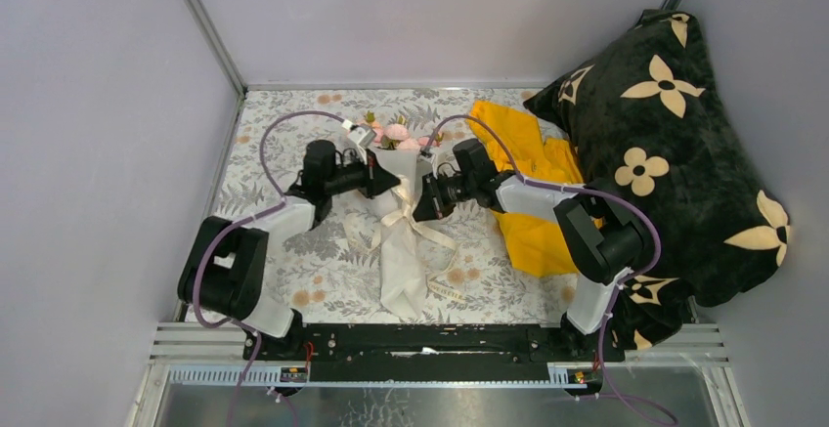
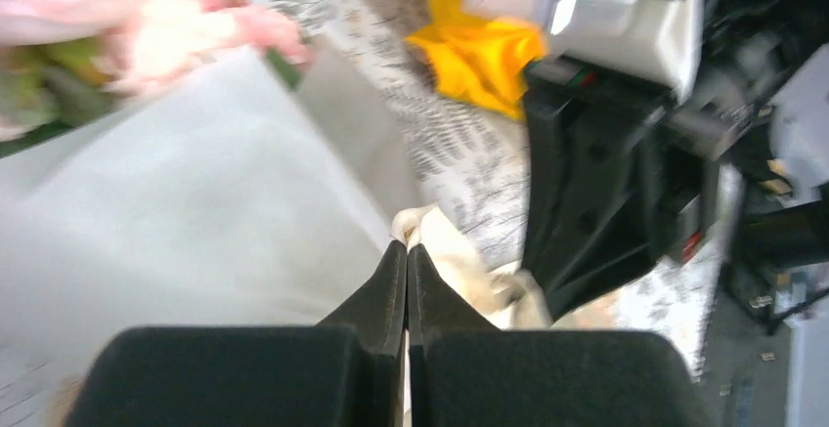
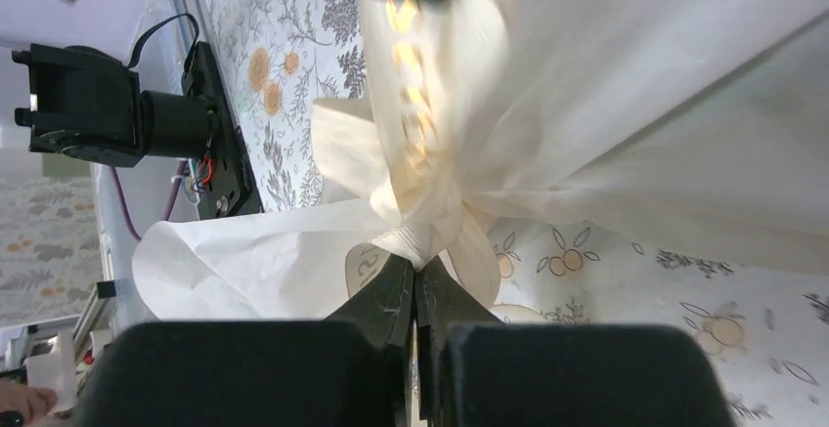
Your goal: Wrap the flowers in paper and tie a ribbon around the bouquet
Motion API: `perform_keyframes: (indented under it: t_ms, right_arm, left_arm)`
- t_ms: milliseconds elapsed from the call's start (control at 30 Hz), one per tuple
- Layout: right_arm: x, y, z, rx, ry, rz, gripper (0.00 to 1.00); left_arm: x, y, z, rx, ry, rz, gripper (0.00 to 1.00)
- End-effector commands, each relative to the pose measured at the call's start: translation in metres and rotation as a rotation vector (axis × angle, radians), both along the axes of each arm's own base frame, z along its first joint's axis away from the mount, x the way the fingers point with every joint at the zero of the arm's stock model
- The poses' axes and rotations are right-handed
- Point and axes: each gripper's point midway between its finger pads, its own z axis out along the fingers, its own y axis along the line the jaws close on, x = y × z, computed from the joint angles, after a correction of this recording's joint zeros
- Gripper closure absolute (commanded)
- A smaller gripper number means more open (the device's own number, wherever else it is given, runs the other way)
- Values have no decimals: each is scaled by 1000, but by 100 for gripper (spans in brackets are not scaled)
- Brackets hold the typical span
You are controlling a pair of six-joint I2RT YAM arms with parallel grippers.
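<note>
Mid-table lies the bouquet [image 1: 399,251]: pale pink flowers [image 1: 396,134] at 12 o'clock, white translucent paper cone [image 1: 406,290] flaring toward them. Left gripper [image 2: 406,247], at its 9 o'clock, is pressed shut at a loop of flat cream ribbon [image 2: 459,261]; a pinch cannot be confirmed. Right gripper [image 3: 414,263], at 3 o'clock, clamps the ribbon knot. Crumpled yellow garment [image 1: 533,241] and black flower-patterned pillow [image 1: 665,144] crowd the 3 o'clock side.

place: robot test enclosure | evidence: plain grey panel walls [image 1: 88,105], aluminium frame posts [image 1: 203,26], arm mounting rail [image 1: 430,341]
</note>
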Motion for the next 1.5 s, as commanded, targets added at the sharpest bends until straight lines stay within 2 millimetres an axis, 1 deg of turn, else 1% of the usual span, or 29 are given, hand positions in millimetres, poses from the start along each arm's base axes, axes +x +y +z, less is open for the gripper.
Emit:
perform_keyframes:
  t_ms: [0, 67, 133, 267, 400, 500, 567, 633, 800, 933, 1000, 1033, 1100, 1133, 1233, 1333, 1400, 1467]
  right_arm:
    - [25, -9, 34, 39, -104, -107, 100]
    - [26, -11, 32, 29, -102, -123, 100]
    - [27, -12, 30, 19, -95, -132, 100]
    - [32, -15, 34, 1, -113, -163, 100]
    - [35, -19, 37, -29, -121, -185, 100]
    - [34, -20, 34, -42, -106, -183, 100]
    - [34, -19, 31, -45, -90, -180, 99]
    - [34, -16, 31, -41, -86, -175, 96]
    - [34, -12, 41, -20, -100, -163, 89]
    - [31, -12, 31, -29, -70, -159, 89]
    - [31, -10, 26, -29, -57, -157, 90]
    - [30, -9, 26, -27, -55, -153, 93]
    - [33, -7, 30, -23, -61, -154, 99]
    - [36, -7, 31, -27, -71, -161, 100]
    - [44, -12, 34, -72, -95, -201, 100]
    - [51, -22, 37, -115, -125, -260, 100]
    - [51, -23, 44, -106, -143, -264, 100]
    - [46, -20, 49, -77, -143, -238, 100]
  left_arm:
    - [3, 38, -6, 160, -70, 51, 100]
    - [-1, 49, -12, 199, -67, 64, 100]
    - [-3, 56, -13, 219, -83, 70, 100]
    - [-12, 68, -20, 262, -86, 72, 100]
    - [-20, 93, -38, 365, -106, 79, 100]
    - [-26, 101, -48, 433, -152, 48, 100]
    - [-30, 102, -48, 448, -185, 22, 100]
    - [-35, 99, -49, 446, -203, -11, 100]
    - [-37, 97, -50, 439, -219, -30, 100]
    - [-36, 92, -46, 416, -241, -38, 100]
    - [-35, 90, -45, 410, -254, -43, 100]
    - [-35, 90, -44, 411, -259, -46, 100]
    - [-36, 92, -47, 433, -271, -58, 100]
    - [-36, 94, -50, 451, -274, -62, 100]
    - [-40, 103, -62, 523, -301, -82, 100]
    - [-45, 109, -73, 567, -309, -98, 100]
    - [-49, 109, -75, 566, -307, -120, 100]
    - [-50, 107, -73, 564, -320, -131, 100]
